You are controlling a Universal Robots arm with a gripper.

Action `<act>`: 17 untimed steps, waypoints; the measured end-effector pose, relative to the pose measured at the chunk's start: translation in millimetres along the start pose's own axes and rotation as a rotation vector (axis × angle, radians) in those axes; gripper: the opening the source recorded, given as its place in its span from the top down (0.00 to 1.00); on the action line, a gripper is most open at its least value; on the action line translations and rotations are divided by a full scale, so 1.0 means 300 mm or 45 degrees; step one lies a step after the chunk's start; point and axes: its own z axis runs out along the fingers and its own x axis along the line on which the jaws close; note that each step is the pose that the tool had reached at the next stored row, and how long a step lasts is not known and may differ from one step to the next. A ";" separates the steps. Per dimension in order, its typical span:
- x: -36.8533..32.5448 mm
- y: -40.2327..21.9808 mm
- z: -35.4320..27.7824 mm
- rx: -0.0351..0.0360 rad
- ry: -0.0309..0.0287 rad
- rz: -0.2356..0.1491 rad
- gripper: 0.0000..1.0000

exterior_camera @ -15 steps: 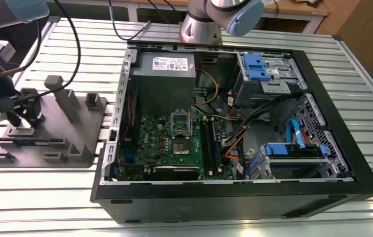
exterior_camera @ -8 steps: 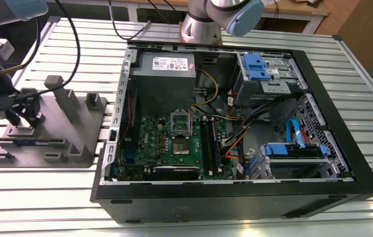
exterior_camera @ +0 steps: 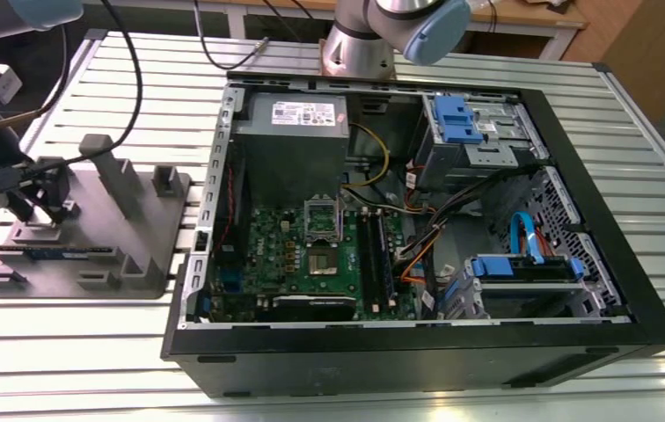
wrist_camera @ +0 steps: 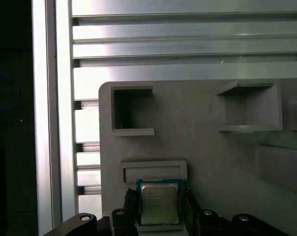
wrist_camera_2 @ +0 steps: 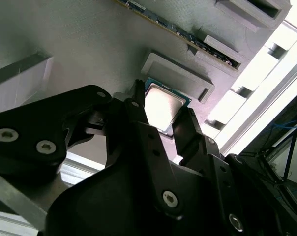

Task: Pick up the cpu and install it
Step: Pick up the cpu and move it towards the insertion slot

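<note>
Now the gripper (wrist_camera: 161, 207) has its jaws clamped on the cpu (wrist_camera: 160, 200), on the grey fixture (exterior_camera: 133, 242) at nine o'clock from the computer case (exterior_camera: 427, 362).

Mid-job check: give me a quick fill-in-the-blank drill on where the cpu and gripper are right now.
1. The cpu lies on the grey fixture, which stands to the exterior view's ___ of the computer case.
2. Of everything on the fixture, the gripper is nearest to the ___.
3. The motherboard inside the case is ___ in colour.

Missing words: left; cpu; green.
</note>
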 end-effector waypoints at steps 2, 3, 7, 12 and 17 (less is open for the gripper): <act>0.000 0.000 -0.003 -0.0002 -0.0002 -0.001 0.53; 0.000 0.000 -0.003 -0.0002 -0.0002 -0.001 0.53; 0.000 0.000 -0.006 0.0003 0.0005 -0.001 0.53; -0.001 0.001 -0.032 -0.0001 0.0000 -0.001 0.53; -0.002 0.002 -0.071 -0.0001 -0.0001 -0.001 0.53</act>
